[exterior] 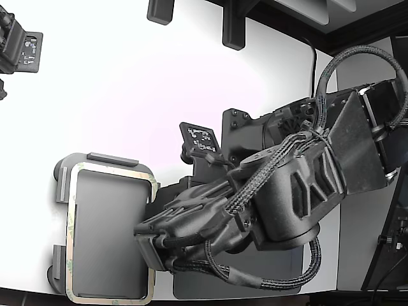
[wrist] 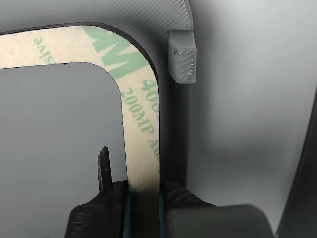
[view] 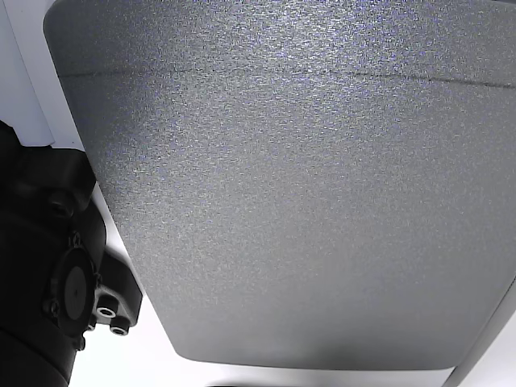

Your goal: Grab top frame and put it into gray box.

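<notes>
The top frame (exterior: 71, 223), a thin beige ring with green print, lies over the gray box (exterior: 62, 173) at the exterior view's lower left, roughly matching the box's outline. My gripper (exterior: 148, 237) reaches in from the right and is shut on the frame's right-hand side. In the wrist view the frame (wrist: 143, 124) runs as a curved strip down between the black jaws of the gripper (wrist: 143, 192). Beside the frame's corner, the gray box (wrist: 173, 20) shows a raised tab. I cannot tell whether the frame rests on the box floor or hangs just above it.
A dark gray mat (exterior: 242, 290) lies under the arm at the table's near edge and fills the other view (view: 306, 185). Black fixtures (exterior: 233, 29) stand at the far edge. A black device (exterior: 19, 48) sits at the far left. A small black circuit board is mounted on my arm.
</notes>
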